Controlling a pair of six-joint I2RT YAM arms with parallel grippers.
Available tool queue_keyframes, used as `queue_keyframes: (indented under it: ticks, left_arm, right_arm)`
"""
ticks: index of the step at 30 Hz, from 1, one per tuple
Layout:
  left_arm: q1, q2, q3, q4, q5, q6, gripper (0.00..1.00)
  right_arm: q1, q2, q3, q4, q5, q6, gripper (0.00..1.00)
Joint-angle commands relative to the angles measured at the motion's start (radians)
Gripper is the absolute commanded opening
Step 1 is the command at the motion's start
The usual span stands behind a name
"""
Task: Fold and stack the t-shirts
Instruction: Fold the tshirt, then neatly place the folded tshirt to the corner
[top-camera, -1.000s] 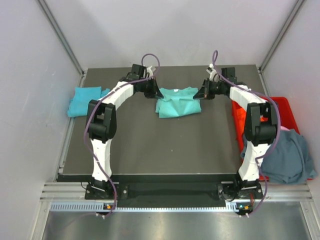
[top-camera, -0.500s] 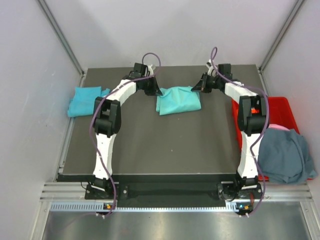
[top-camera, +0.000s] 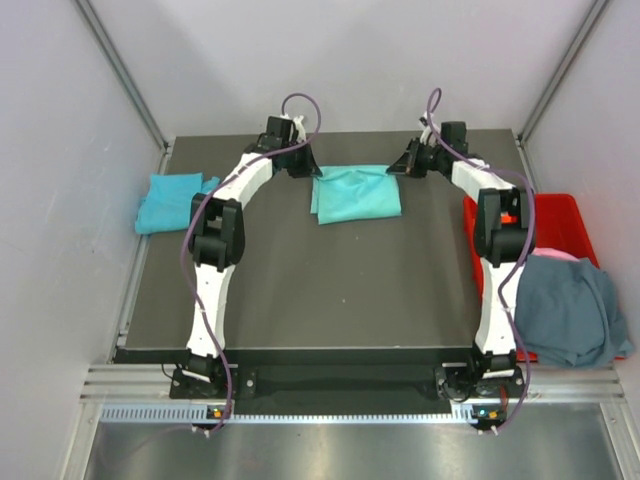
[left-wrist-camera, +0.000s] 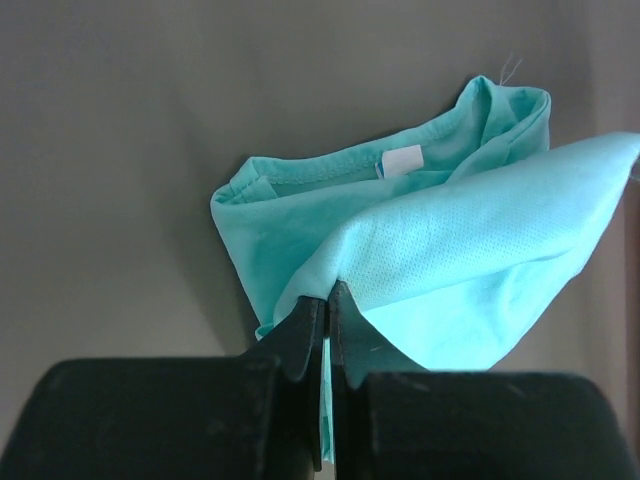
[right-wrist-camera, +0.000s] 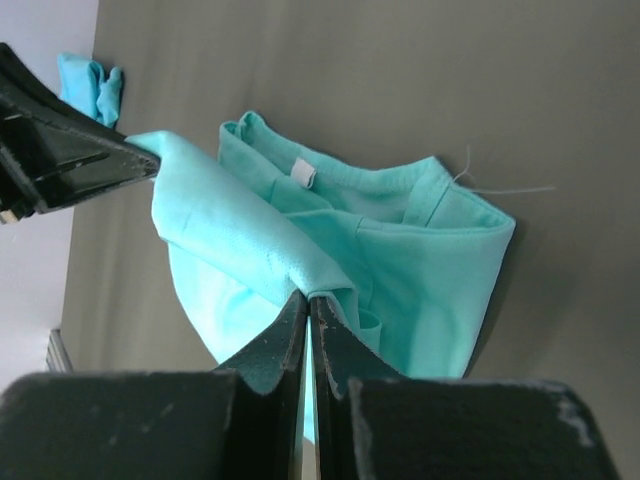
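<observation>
both left gripper (top-camera: 312, 171) and right gripper (top-camera: 395, 170) pinch the mint-teal t-shirt (top-camera: 357, 196).

L arm (top-camera: 205, 275), R arm (top-camera: 497, 285): white shells, black joints, purple cables (top-camera: 299, 96). L pincer (left-wrist-camera: 327, 300), R pincer (right-wrist-camera: 307, 300): black.

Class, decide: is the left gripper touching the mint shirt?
Touching: left wrist view shows the left gripper shut on a fold of the mint shirt.

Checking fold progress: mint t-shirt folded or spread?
Partly folded: mint t-shirt lies doubled in layers, left claw and right claw each pinching a top-layer edge.
</observation>
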Motion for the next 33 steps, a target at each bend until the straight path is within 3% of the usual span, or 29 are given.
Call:
queue_keyframes:
  ticks: [1, 2, 3, 4, 6, 9, 14, 19, 27, 33]
  left_arm:
    - [0.009, 0.013, 0.053, 0.046, -0.020, 0.046, 0.06]
    - [0.009, 0.014, 0.060, 0.046, -0.032, 0.058, 0.13]
    - [0.009, 0.013, 0.062, 0.037, -0.048, 0.060, 0.23]
    - [0.009, 0.008, 0.065, 0.031, -0.065, 0.060, 0.42]
    - [0.011, -0.022, 0.060, 0.023, -0.105, 0.066, 0.52]
    - [0.014, -0.114, -0.016, 0.063, -0.119, 0.062, 0.58]
    - [0.017, -0.246, -0.225, 0.150, -0.081, 0.006, 0.62]
    - [0.017, -0.314, -0.389, 0.186, -0.030, -0.004, 0.72]
    - [0.057, -0.263, -0.435, 0.247, 0.056, -0.034, 0.82]
    - [0.081, -0.222, -0.437, 0.278, 0.100, -0.052, 0.83]
  right_arm:
    - [-0.012, 0.037, 0.073, 0.043, 0.015, 0.006, 0.00]
    - [-0.014, 0.044, 0.079, 0.043, 0.021, 0.006, 0.01]
    - [-0.014, 0.047, 0.083, 0.043, 0.032, 0.000, 0.18]
    - [-0.011, 0.041, 0.082, 0.039, 0.041, -0.009, 0.29]
    - [-0.018, -0.007, 0.055, 0.043, 0.070, -0.052, 0.43]
    - [-0.032, -0.111, -0.010, 0.094, 0.101, -0.092, 0.52]
    - [-0.043, -0.243, -0.142, 0.094, 0.105, -0.140, 0.54]
    - [-0.043, -0.303, -0.242, 0.033, 0.078, -0.202, 0.54]
    - [-0.040, -0.210, -0.260, 0.069, -0.101, -0.112, 0.52]
    - [-0.030, -0.159, -0.255, 0.132, -0.174, -0.029, 0.52]
